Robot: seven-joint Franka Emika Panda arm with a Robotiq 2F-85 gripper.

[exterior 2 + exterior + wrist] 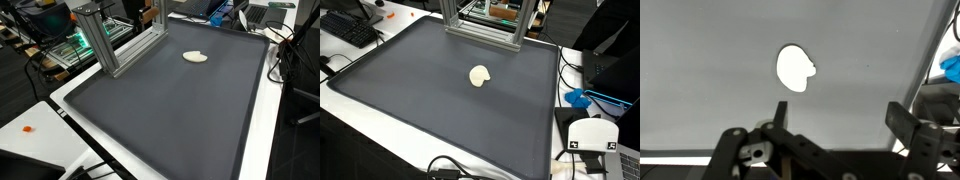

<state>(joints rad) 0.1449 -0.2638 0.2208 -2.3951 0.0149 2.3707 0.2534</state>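
The Robotiq gripper (pixel 818 128) appears only in the wrist view, entering from the lower edge of the picture. Its two black fingers (pixel 904 118) stand spread wide apart and nothing is between them, so the hand grips nothing and touches nothing. The nearest object is a small cream-white flat piece (pixel 794 69), roughly round with a short nub on one side. It lies flat on the dark grey mat (pixel 700 60), ahead of the gripper and well clear of both fingers. It sits within the span of the jaws, somewhat toward the finger on the left side of that view. In both exterior views the same cream-white flat piece (pixel 479 76) (pixel 196 57) lies alone on the dark grey mat (pixel 410 110) (pixel 170 120), in the half nearer the aluminium profile frame (pixel 480 28) (pixel 105 40). That frame stands on one edge of the mat. The mat covers most of a white table (pixel 355 108) (pixel 262 130). Off the mat, an exterior view shows a black keyboard (pixel 348 28) at one corner. A blue object (pixel 578 98) lies beside the opposite edge, and black cables (pixel 450 168) run along the near edge. The blue object (pixel 952 68) also shows at the right border of the wrist view. A small orange item (pixel 27 129) rests on a white surface apart from the mat.
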